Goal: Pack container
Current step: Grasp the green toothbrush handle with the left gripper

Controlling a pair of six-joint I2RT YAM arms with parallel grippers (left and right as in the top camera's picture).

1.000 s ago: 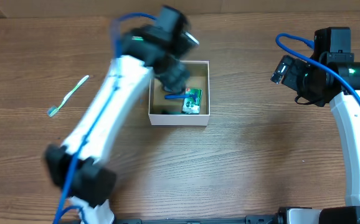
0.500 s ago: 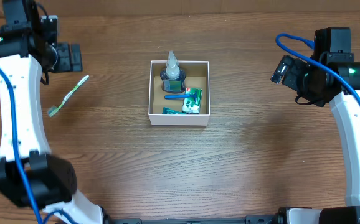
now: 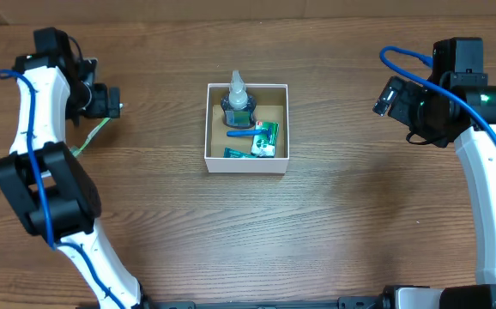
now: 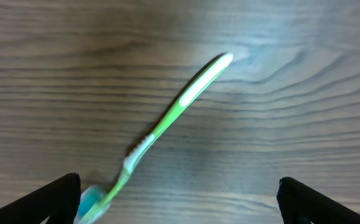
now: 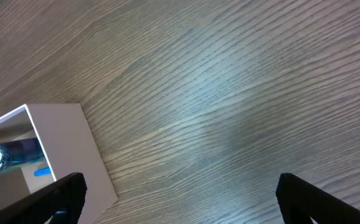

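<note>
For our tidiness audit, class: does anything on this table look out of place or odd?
The green plastic toothbrush lies loose on the wooden table, outside the square white cardboard box; nothing looks spilled or damaged.

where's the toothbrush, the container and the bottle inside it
toothbrush (image 4: 174,112), left wrist view, middle of the green handle
container (image 3: 246,165), overhead view, white wall nearest the robot
bottle (image 3: 238,96), overhead view, clear upper body

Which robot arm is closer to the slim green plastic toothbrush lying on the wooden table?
Left. The left gripper hovers directly above the green toothbrush, jaws open; the right gripper sits far off, beyond the square white cardboard box.
</note>
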